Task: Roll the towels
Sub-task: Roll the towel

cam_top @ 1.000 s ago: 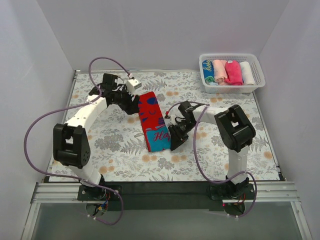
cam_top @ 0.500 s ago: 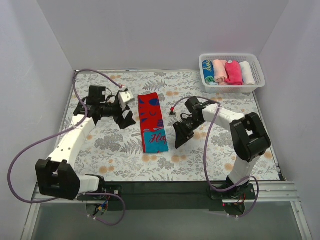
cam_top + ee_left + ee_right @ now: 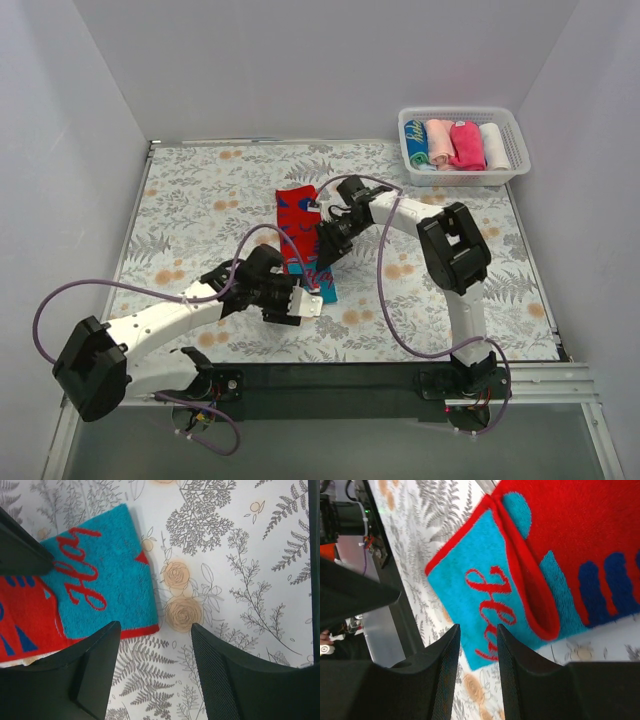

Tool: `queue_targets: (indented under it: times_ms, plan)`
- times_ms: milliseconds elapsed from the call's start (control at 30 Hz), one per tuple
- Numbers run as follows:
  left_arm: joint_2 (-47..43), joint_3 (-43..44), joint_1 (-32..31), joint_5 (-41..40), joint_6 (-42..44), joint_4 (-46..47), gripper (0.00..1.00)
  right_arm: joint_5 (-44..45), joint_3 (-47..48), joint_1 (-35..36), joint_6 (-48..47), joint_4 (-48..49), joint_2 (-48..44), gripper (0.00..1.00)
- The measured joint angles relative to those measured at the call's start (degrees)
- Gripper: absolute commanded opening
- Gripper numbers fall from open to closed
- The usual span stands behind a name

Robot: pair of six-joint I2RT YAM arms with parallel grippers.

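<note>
Left tool (image 3: 154,627) is the closest thing, sitting low at the near end of the red towel (image 3: 295,215) with its jaws spread wide and nothing in them. From its wrist cam, the teal corner of the towel, the bit with the red script on it, sits right at the gap between the two fingertips. The left finger (image 3: 95,670) overlaps the towel's near hem. Can't tell if it's actually touching the cloth or just above it.

That towel lies flat on the surface (image 3: 200,200), roughly in the middle. Its long axis runs near to far, with the teal end toward the arms and the red end with blue marks pointing away. It's a bit skewed, so the far end leans left and the near end right.

Right tool (image 3: 477,630) hangs over the towel's middle, coming in from the right side. Its jaws are parted by a narrow gap and aren't gripping anything. Its cam shows a raised red fold of hem running across the teal part.

Way at the far right there's a white basket (image 3: 465,177) with rolled towels lined up in it, including a pink towel (image 3: 467,143).
</note>
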Motion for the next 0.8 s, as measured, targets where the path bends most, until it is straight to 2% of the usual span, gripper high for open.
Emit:
queue_targets:
  times_ms: [200,367,467,667,733,800]
  plan:
    - [5.2,-1.7,-6.7,-6.1,0.2,7.2,0.48,-1.5,0.0,1.5,1.8,1.6,6.6,0.35]
    - [11.0,-2.6,-8.1,-9.5,-0.1,12.1,0.40,-2.7,-1.1,1.2,2.4,3.2,6.6,0.35]
    - [13.2,-3.3,-8.3,-10.6,-0.1,14.0,0.31,-3.6,-2.0,0.9,2.6,4.4,6.5,0.35]
    - [13.5,-4.2,-8.4,-11.4,-0.2,15.7,0.05,-4.5,-3.8,0.9,2.6,5.9,5.8,0.35]
    - [13.0,-3.7,-8.3,-9.8,-0.6,14.0,0.00,-4.5,-4.9,1.0,2.4,6.4,5.2,0.35]
    - [11.9,-2.6,-8.3,-6.4,-1.4,10.9,0.00,-4.6,-6.6,1.2,2.3,6.4,4.2,0.35]
